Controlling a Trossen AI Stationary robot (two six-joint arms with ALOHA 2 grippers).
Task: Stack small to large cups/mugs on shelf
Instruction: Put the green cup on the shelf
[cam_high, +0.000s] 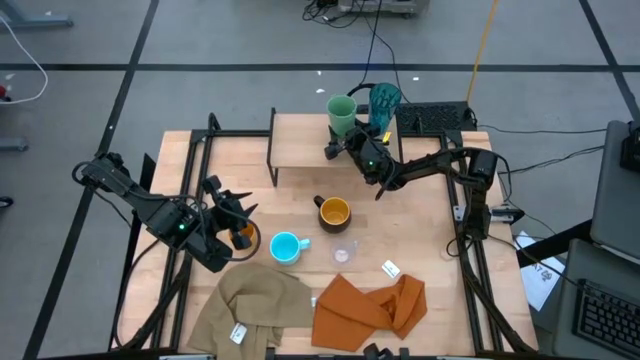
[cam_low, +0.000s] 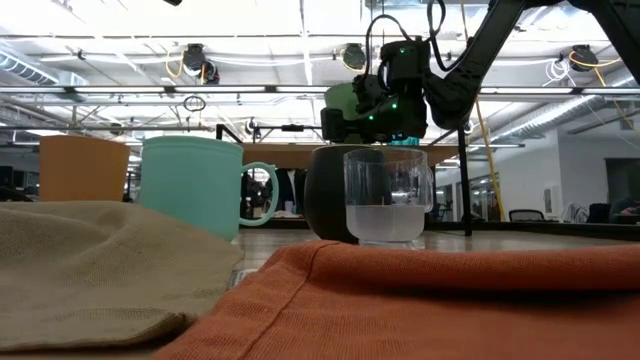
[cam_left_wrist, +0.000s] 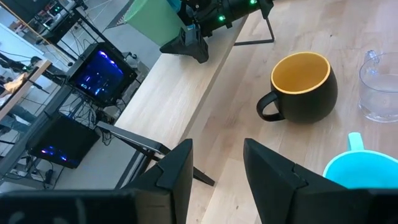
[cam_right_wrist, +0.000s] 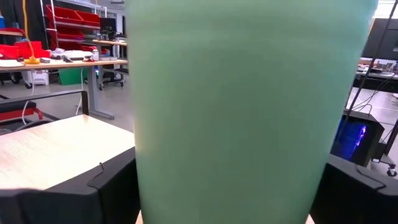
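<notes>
Nearest the tabletop's front edge, past the cloths (cam_high: 330, 305), we saw the clear cup (cam_high: 344, 252), blue mug (cam_high: 286, 247) and black mug (cam_high: 332, 212) waiting, the left pincer (cam_high: 238, 212) hovering half-spread and empty beside the orange cup (cam_high: 243, 238). Farther back, on the shelf (cam_high: 300, 150), the right pincer (cam_high: 340, 143) stood spread wide around the green cup (cam_high: 341, 113), the cup filling the gap between its fingers beside the teal tumbler (cam_high: 384, 100). We judged a straight, level retreat best, lest a finger tip the cup.

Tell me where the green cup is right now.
In the high view the green cup stands on the shelf near its middle, beside the teal tumbler, with the right tool around it.
</notes>
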